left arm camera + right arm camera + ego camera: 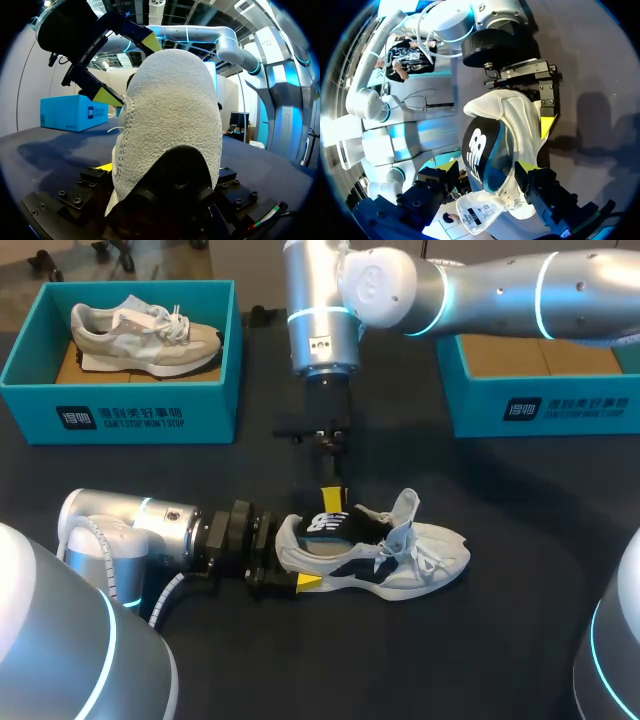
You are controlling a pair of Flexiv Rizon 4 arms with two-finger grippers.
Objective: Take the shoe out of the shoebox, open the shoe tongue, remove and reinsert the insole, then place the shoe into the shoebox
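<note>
Insole step: left tool (pixel 291 560) clamps shoe (pixel 405 558) by its heel; insole (pixel 480 150) raised under right tool (pixel 487 169), grip indeterminate, next needs firm pinch.

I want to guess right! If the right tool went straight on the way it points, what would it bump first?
Most likely the black insole in the white shoe opening, right ahead of the right tool; depth is hard to judge.

Listed on your dark counter (pixel 520 640): two open-topped teal boxes (pixel 120 415), far left and far right corners. Contents of the left one: one beige sneaker (pixel 145 337), heel outward, toe toward the counter's middle.
</note>
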